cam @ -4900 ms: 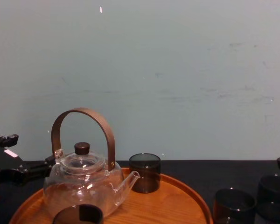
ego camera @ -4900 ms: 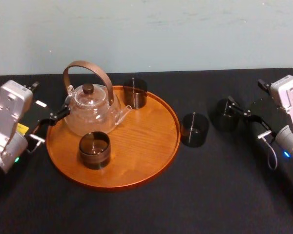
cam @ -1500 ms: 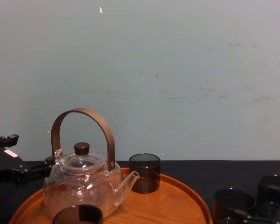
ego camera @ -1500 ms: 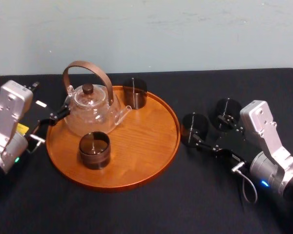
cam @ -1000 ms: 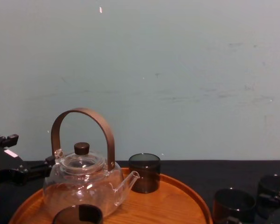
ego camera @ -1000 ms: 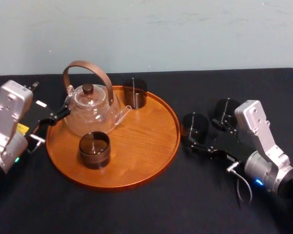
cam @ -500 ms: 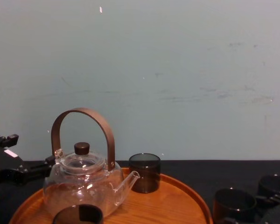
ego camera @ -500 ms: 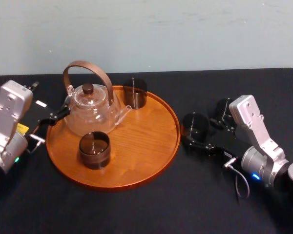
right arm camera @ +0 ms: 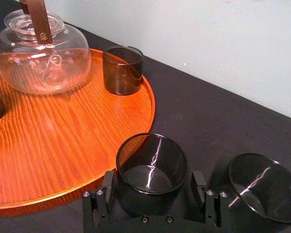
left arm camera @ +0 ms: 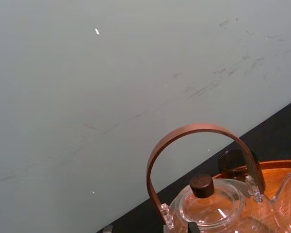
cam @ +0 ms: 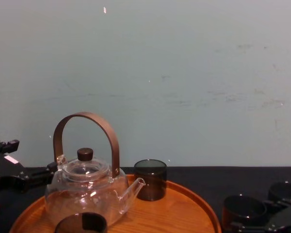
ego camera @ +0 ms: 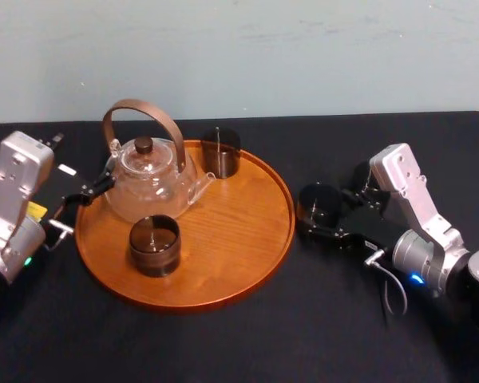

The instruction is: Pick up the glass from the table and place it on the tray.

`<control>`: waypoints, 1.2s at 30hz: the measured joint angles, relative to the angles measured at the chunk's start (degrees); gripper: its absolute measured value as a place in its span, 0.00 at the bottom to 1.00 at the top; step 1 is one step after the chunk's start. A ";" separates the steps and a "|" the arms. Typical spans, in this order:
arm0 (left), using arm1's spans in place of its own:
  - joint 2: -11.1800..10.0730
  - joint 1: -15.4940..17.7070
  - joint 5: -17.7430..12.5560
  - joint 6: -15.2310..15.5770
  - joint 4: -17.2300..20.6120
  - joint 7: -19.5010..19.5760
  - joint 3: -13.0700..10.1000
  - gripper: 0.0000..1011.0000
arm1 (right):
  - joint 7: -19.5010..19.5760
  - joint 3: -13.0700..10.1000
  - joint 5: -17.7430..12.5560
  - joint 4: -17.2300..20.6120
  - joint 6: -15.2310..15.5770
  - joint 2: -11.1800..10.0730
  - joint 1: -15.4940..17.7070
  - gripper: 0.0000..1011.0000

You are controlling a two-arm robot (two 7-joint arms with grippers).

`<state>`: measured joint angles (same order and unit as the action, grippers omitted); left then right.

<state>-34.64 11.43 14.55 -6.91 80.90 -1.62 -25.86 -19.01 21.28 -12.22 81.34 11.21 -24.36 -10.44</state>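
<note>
Two dark smoked glasses stand on the black table point(ego camera: 223, 343), right of the round wooden tray point(ego camera: 239, 239). The glass point(ego camera: 318, 205) nearer the tray sits upright between the fingers of my right gripper point(ego camera: 320, 215). In the right wrist view that glass point(right arm camera: 152, 170) has one finger point(right arm camera: 105, 190) on each side with slim gaps, so the right gripper point(right arm camera: 153, 188) is open around it. The glass still rests on the table. My left gripper point(ego camera: 86, 195) is parked open at the tray's left edge, beside the teapot.
On the tray stand a glass teapot point(ego camera: 148, 185) with a brown handle, a dark glass point(ego camera: 220, 152) at the back and another point(ego camera: 154, 245) at the front. The second table glass point(ego camera: 366, 180) stands just behind my right gripper. The tray's right half is bare wood except for the glass at the back.
My right arm has slid left toward the tray, bringing its fingers around the nearer table glass. The glasses, the tray and the left arm have not moved.
</note>
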 joint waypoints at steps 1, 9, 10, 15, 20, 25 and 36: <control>0.00 0.00 0.00 0.00 0.00 0.00 0.00 0.99 | -0.17 -0.03 0.06 -0.10 0.08 0.11 -0.07 0.99; 0.00 0.00 0.00 0.00 0.00 0.00 0.00 0.99 | -1.72 -0.32 0.52 -1.53 0.36 1.20 -0.77 0.99; 0.00 0.00 0.00 0.00 0.00 0.00 0.00 0.99 | -1.85 -0.34 0.52 -1.65 0.35 1.27 -0.83 0.99; 0.00 0.00 0.00 0.00 0.00 0.00 0.00 0.99 | -2.53 -0.43 0.53 -2.35 0.30 1.69 -1.14 0.99; 0.00 0.00 0.00 0.00 0.00 0.00 0.00 0.99 | -2.97 -0.38 0.59 -3.42 0.11 2.11 -1.65 0.99; 0.00 0.00 0.00 0.00 0.00 0.00 0.00 0.99 | -3.03 -0.32 0.91 -3.78 -0.12 2.29 -1.90 0.99; 0.00 0.00 0.00 0.00 0.00 0.00 0.00 0.99 | -2.97 -0.47 1.47 -4.00 -0.45 2.59 -2.04 0.99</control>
<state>-34.65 11.43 14.55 -6.90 80.90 -1.62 -25.86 -21.97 20.81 -10.75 77.34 10.76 -21.76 -12.48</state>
